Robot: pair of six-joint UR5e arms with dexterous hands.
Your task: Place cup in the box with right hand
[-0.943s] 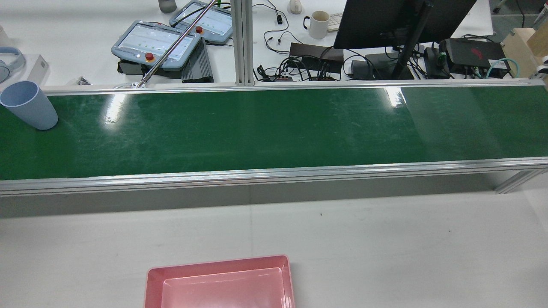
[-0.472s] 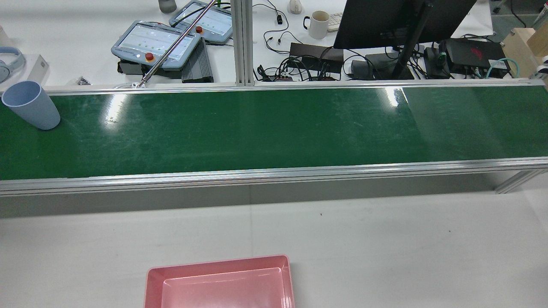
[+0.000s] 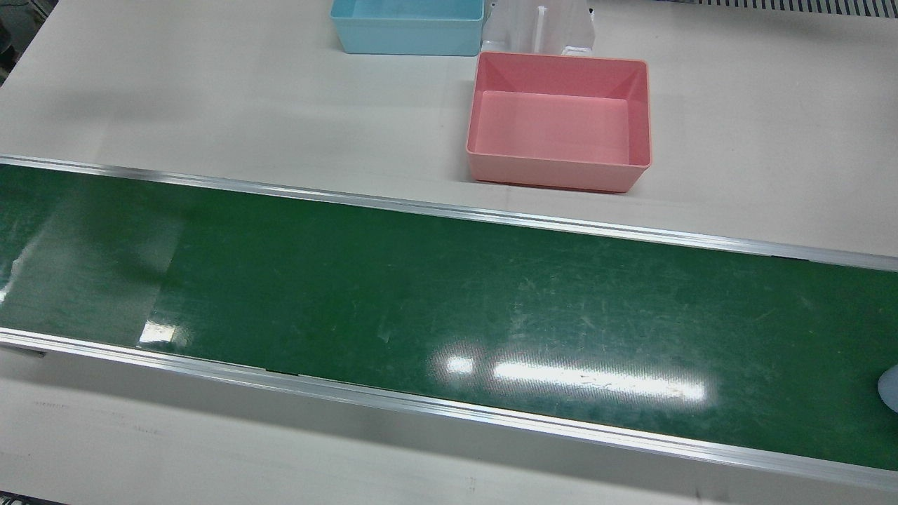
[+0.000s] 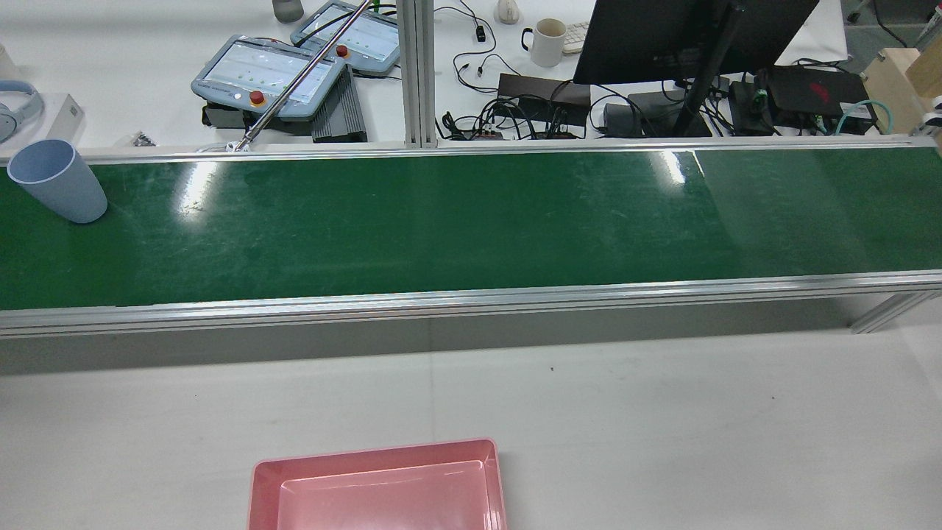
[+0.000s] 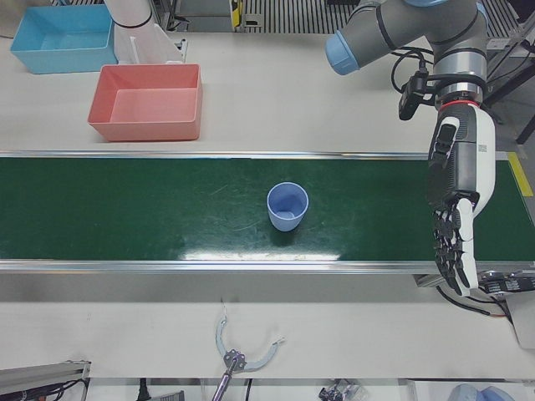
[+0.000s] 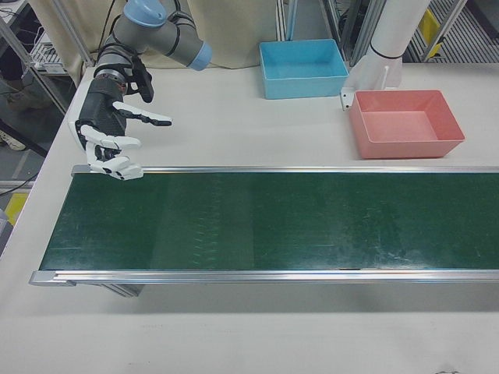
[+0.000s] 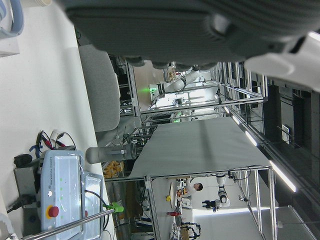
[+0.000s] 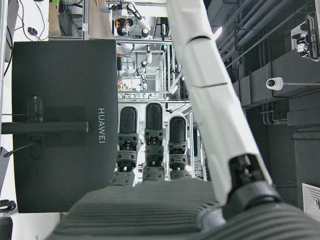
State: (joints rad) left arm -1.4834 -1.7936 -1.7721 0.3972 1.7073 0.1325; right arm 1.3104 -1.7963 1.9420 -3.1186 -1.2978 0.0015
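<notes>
the pale blue cup [image 4: 57,180] has crept slightly rightward along the green belt [image 4: 441,221], upright, cut off in the front view; right hand [image 6: 109,140] spread empty beyond the belt's opposite end, left hand [image 5: 454,213] extended flat, holding nothing.

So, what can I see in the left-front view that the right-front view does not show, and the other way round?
Only the left-front view shows the blue cup, upright on the belt, and the left hand, open. Only the right-front view shows the right hand, open above the belt's end. Both show the green belt, the pink box and the blue box.
</notes>
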